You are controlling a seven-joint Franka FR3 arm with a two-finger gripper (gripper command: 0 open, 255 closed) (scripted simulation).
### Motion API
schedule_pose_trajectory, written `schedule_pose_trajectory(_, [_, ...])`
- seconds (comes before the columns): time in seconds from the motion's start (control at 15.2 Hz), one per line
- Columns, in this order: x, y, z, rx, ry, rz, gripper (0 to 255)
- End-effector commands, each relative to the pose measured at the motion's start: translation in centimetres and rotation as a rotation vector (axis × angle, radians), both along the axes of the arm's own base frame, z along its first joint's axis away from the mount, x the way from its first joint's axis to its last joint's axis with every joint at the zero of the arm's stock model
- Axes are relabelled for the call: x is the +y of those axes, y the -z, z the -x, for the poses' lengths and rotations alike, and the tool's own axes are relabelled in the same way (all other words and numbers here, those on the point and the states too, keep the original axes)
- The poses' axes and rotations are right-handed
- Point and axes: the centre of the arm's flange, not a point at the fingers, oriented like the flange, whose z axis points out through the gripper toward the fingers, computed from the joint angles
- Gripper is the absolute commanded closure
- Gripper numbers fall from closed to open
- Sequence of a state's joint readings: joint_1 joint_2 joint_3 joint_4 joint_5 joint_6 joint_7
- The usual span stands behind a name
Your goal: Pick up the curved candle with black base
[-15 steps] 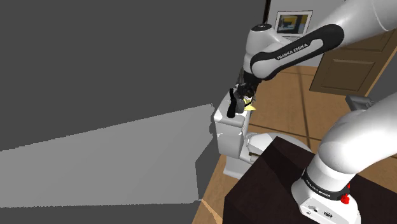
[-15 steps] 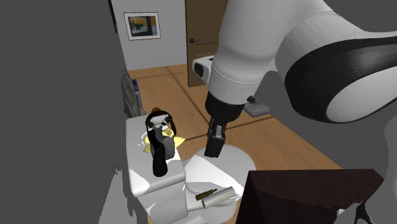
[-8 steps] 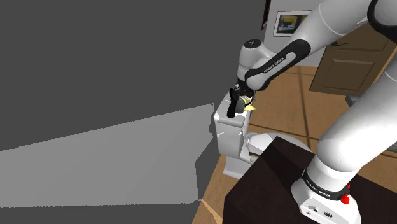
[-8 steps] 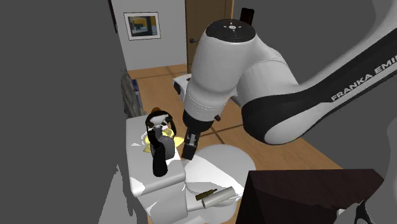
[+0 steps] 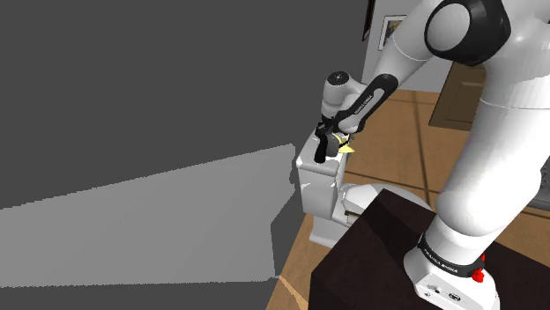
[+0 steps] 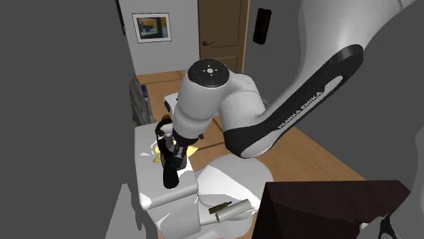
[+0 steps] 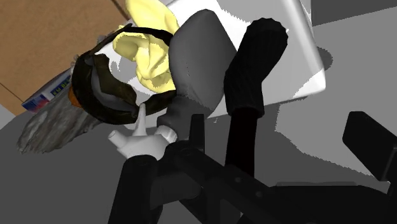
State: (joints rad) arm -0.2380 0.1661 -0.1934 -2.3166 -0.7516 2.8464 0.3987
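The curved candle (image 6: 170, 170) has a dark grey bent body and a black base. It stands near the front of a white toilet tank (image 6: 151, 195). In the shoulder view the candle (image 5: 319, 152) shows at the tank's top edge. My gripper (image 6: 178, 153) hangs just above and against it, pointing down. In the wrist view the candle's black part (image 7: 254, 70) lies ahead between my fingers, which stand wide apart. The gripper (image 7: 254, 172) is open and clasps nothing.
A yellow object (image 7: 149, 44), a black ring-shaped thing (image 7: 102, 86) and a small white piece (image 7: 143, 137) crowd the tank beside the candle. A roll (image 6: 227, 210) lies on the toilet lid (image 6: 234, 173). The dark stand (image 6: 326, 210) is at lower right.
The arm has swung toward the tank, bringing the gripper from above the toilet lid to right over the candle. The fingers have stayed open.
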Motion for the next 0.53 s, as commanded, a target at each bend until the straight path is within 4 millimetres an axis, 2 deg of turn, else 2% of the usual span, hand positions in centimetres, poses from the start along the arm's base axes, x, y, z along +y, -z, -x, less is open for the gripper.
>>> schedule_pose_trajectory(0.0, [-1.1,1.7,-1.1,-0.018,-0.006,0.023,0])
schedule_pose_trajectory(0.2, [-3.0,3.6,-3.5,-0.043,-0.011,0.058,0])
schedule_pose_trajectory(0.46, [-3.1,5.3,-3.7,-0.045,-0.011,0.06,0])
